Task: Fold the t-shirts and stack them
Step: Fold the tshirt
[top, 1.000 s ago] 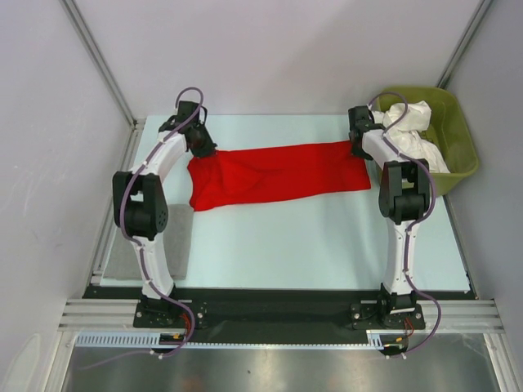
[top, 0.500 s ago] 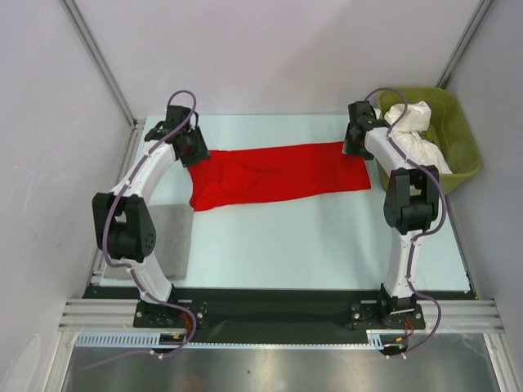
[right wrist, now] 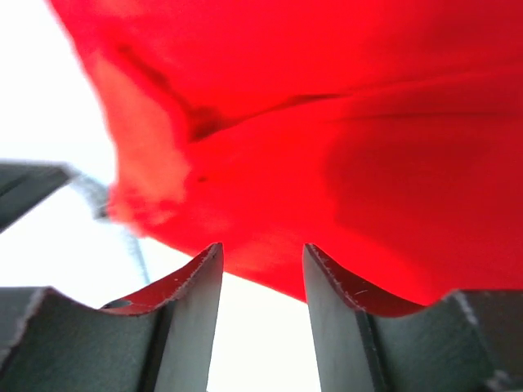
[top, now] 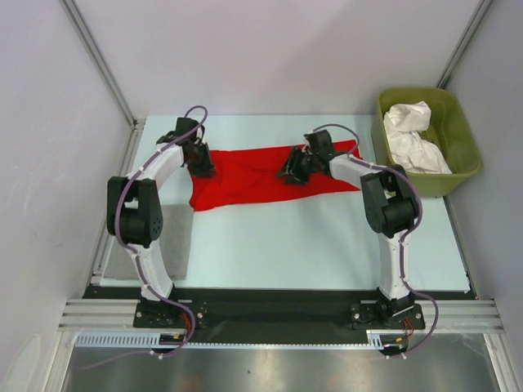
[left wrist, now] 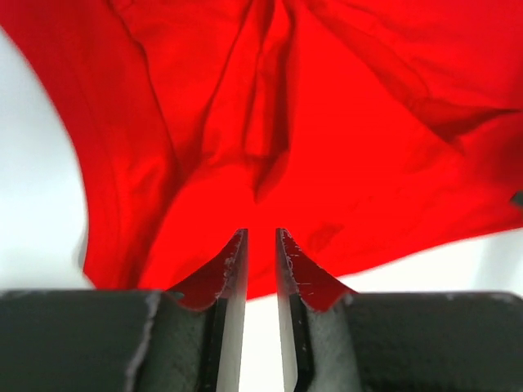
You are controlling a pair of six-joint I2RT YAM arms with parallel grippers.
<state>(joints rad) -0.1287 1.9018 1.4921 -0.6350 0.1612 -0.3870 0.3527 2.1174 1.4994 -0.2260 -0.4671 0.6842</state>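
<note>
Left gripper (left wrist: 259, 238) is down at the left end of the cloth, its fingers a narrow slit apart with bare table showing through and nothing pinched. Right gripper (right wrist: 261, 253) sits over the middle, jaws parted wider and likewise empty, the fabric just past its tips. Under both lies the soft, plain bright red t-shirt (top: 245, 186), spread out but rumpled on the far half of the pale flat table (top: 310, 245), with creases running through its middle. Its long axis runs left to right across the table, the left end a touch nearer the arms and the right end farther back. Which end is collar and which is hem, I can't make out. This looks like the flattening-and-first-fold stage: next, I'd say, each gripper needs a firm pinch on an edge and a matched carry-over. The crumpled white t-shirts (top: 413, 139) wait in the olive-green plastic tub (top: 459, 114), well off to the right.
</note>
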